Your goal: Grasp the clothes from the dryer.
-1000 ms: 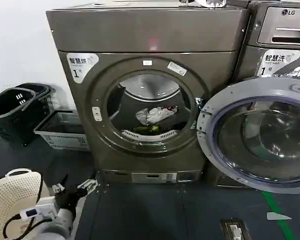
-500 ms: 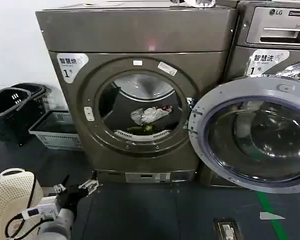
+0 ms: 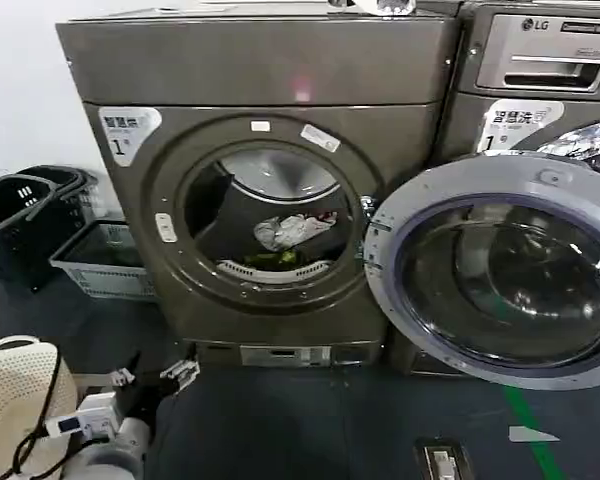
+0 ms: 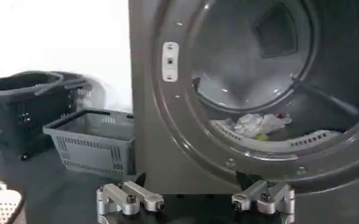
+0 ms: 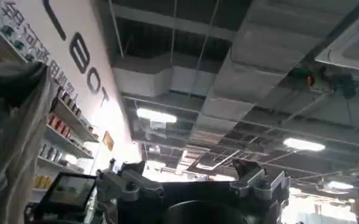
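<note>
The left gripper (image 3: 152, 376) hangs low over the dark floor (image 3: 310, 425), below and left of the dryer (image 3: 250, 190), fingers spread wide and holding nothing; its wrist view faces the porthole. The right gripper (image 5: 194, 182) points up at a ceiling with strip lights, its fingers also spread and empty. The dryer's door (image 3: 500, 270) stands swung open to the right, leaving the round opening clear. The clothes (image 3: 292, 232) lie at the bottom of the drum, white-grey piece on top, yellow-green beneath. Baskets (image 3: 50, 235) sit against the white wall to the left; a white basket (image 3: 15, 395) is beside the left arm.
</note>
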